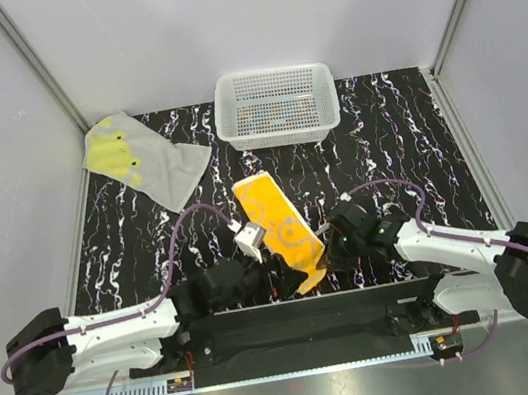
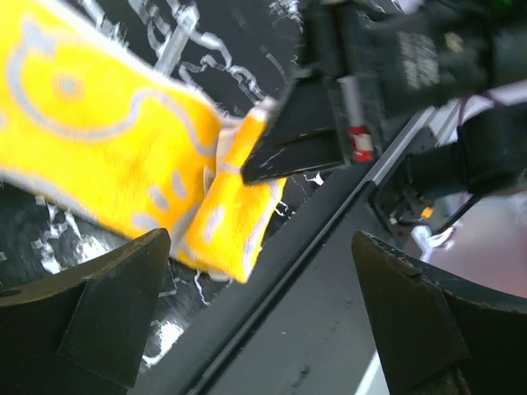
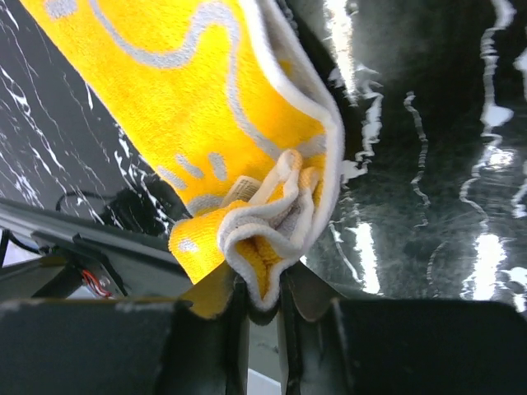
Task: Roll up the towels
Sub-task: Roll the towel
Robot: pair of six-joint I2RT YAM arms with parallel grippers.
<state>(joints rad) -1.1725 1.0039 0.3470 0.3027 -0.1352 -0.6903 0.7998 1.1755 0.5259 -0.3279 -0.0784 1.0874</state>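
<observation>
The orange towel (image 1: 277, 224) lies as a folded strip on the black marbled table (image 1: 405, 133), its near end reaching the table's front edge. My right gripper (image 1: 326, 251) is shut on that near end. In the right wrist view the bunched orange towel (image 3: 206, 107) is pinched between the fingers of the right gripper (image 3: 262, 300). My left gripper (image 1: 285, 277) is open just left of that end, with nothing between its fingers (image 2: 107, 304). The left wrist view shows the orange towel (image 2: 107, 140) and the right gripper's fingers (image 2: 305, 136) on its corner. The grey towel (image 1: 141, 157) lies crumpled at the far left.
A white perforated basket (image 1: 276, 104) stands at the back centre. A black rail (image 1: 304, 312) runs along the table's front edge between the arm bases. Grey walls close in the left, back and right sides.
</observation>
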